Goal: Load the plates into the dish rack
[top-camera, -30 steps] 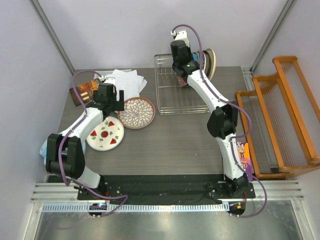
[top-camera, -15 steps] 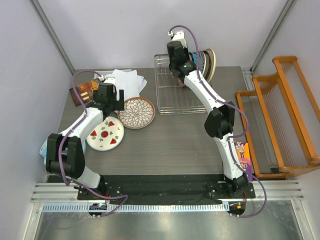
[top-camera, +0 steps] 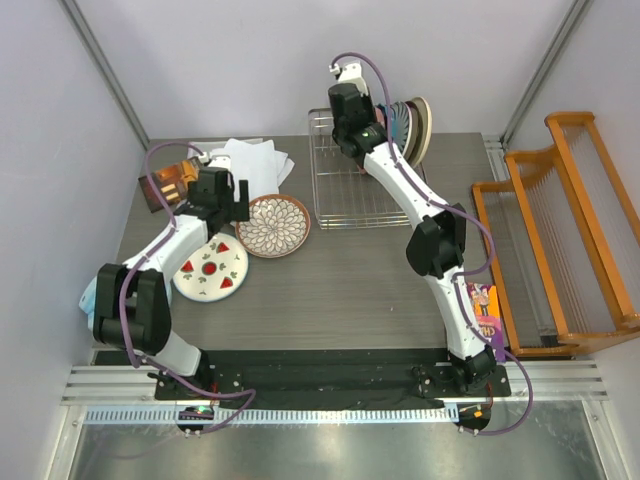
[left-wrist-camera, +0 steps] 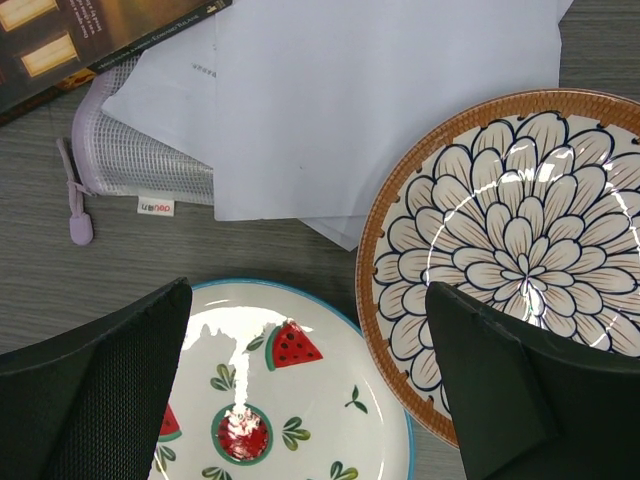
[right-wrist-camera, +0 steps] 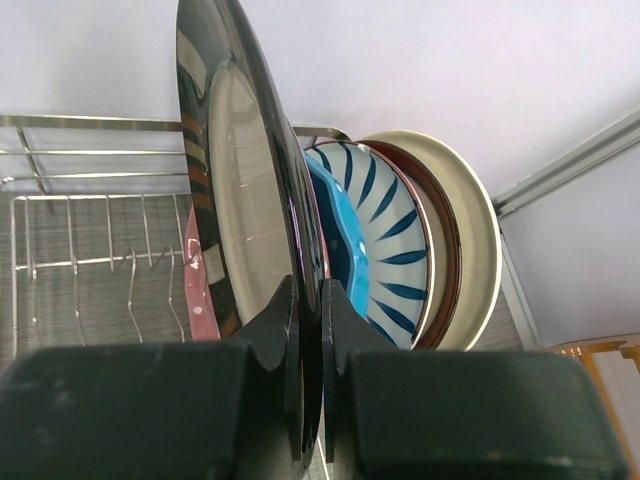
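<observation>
My right gripper (right-wrist-camera: 308, 290) is shut on the rim of the dark-rimmed plate with a beige centre (right-wrist-camera: 240, 180), held upright on edge over the silver wire dish rack (right-wrist-camera: 90, 190). A pink plate (right-wrist-camera: 197, 290) shows low behind it, standing in the rack. In the top view the right gripper (top-camera: 352, 128) is over the rack's (top-camera: 345, 205) back middle part. My left gripper (left-wrist-camera: 305, 300) is open and empty, above the gap between the white plate with red watermelon slices (left-wrist-camera: 290, 400) and the brown-white petal plate (left-wrist-camera: 510, 240). Both lie flat on the table: petal plate (top-camera: 273, 225), fruit plate (top-camera: 210, 268).
A blue-striped plate (right-wrist-camera: 385, 240) and a cream plate (right-wrist-camera: 470, 240) stand at the rack's right end. White paper sheets (left-wrist-camera: 380, 90), a mesh pouch (left-wrist-camera: 140, 160) and a dark book (left-wrist-camera: 90, 35) lie behind the left plates. An orange wooden rack (top-camera: 570, 230) stands at far right.
My right gripper has shifted a little left with the dark-rimmed plate. The left arm and the two flat plates have not moved.
</observation>
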Motion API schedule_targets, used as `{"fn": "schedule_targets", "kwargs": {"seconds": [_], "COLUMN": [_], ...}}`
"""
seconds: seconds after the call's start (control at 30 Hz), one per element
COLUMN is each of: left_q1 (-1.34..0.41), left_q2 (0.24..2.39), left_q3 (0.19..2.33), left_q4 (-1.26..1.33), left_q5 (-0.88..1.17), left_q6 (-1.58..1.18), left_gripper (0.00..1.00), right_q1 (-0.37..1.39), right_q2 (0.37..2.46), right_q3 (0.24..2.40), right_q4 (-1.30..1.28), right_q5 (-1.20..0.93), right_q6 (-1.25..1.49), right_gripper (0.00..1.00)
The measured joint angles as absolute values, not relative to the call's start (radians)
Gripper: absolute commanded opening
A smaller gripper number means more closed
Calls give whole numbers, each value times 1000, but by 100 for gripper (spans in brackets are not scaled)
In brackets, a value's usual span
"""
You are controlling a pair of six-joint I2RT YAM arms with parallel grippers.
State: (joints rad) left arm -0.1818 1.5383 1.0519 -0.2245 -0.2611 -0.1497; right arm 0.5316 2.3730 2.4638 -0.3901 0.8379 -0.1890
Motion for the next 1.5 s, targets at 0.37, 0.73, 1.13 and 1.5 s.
{"fn": "schedule_targets", "kwargs": {"seconds": [0.37, 0.73, 1.13, 1.5], "left_q1": [-182, -182, -182, -182], "left_q2": [1567, 1572, 1584, 1586], "left_q3": [1052, 1052, 1052, 1052], "left_q4": [-221, -221, -221, -221], "left_q5": [-250, -251, -250, -251], "left_q6": [-158, -157, -157, -157], "left_gripper": [99, 99, 99, 100], "right_q1": [564, 567, 547, 530], "right_q2": [2373, 2373, 2374, 2399], "right_q3": [2464, 2464, 2464, 2464], "right_q4": [-352, -351, -343, -368], "right_q5": [833, 834, 836, 817], "right_q6": [-188, -187, -190, -145], "right_gripper": [1, 1, 1, 1]}}
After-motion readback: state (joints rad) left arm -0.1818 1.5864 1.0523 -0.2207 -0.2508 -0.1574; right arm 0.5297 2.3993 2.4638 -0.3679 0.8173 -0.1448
